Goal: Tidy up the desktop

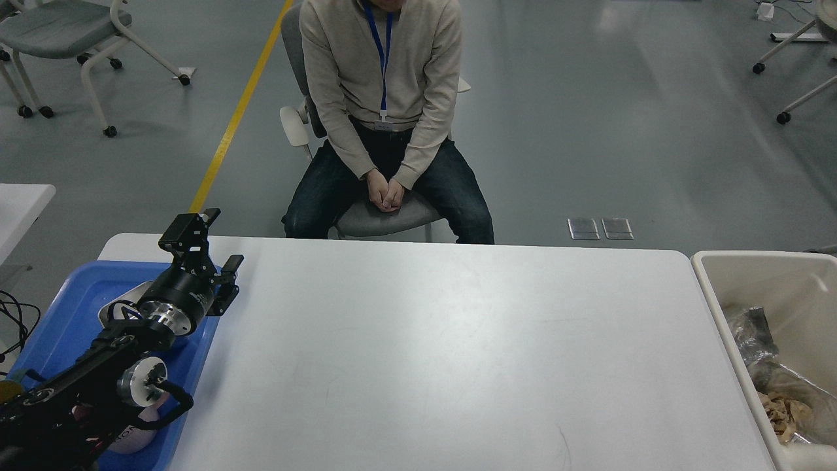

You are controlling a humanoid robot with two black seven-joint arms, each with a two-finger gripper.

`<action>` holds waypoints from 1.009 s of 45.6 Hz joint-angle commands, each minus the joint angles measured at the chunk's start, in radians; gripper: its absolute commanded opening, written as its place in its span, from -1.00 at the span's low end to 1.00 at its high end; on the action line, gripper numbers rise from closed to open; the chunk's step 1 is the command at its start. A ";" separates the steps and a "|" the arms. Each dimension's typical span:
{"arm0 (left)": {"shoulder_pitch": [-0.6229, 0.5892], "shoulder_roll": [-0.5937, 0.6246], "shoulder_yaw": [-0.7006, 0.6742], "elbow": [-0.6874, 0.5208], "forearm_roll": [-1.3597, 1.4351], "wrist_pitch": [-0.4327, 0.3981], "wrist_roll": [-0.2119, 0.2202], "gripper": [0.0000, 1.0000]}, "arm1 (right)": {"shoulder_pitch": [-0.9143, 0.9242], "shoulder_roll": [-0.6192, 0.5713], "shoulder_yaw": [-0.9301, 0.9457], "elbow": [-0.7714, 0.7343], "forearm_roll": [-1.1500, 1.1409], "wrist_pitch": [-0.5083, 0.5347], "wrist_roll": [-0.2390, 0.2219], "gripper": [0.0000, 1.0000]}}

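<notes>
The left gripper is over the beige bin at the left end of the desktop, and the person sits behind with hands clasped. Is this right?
Not quite. In the head view the left gripper is over the blue tray at the left end of the desktop; the beige bin stands at the right.

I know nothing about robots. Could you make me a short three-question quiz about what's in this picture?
1. True or false: the left gripper is over the blue tray.
2. Which container holds crumpled wrappers: (a) the blue tray, (b) the beige bin, (c) neither?
3. Fill in: the seated person has a ____ lanyard round the neck.

Key
1. True; its fingers are spread and hold nothing.
2. (b).
3. Blue.
</notes>
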 commanded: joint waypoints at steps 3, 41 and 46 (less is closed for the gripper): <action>0.001 -0.002 -0.019 0.008 0.000 -0.023 0.001 0.93 | 0.011 0.102 0.132 -0.077 -0.014 -0.008 -0.007 1.00; 0.110 -0.007 -0.281 0.006 -0.080 -0.070 0.012 0.93 | -0.089 0.460 1.490 0.038 -0.016 -0.037 -0.009 1.00; 0.110 -0.042 -0.315 0.006 -0.123 -0.104 0.010 0.93 | -0.159 0.484 1.493 0.127 -0.016 0.009 -0.009 1.00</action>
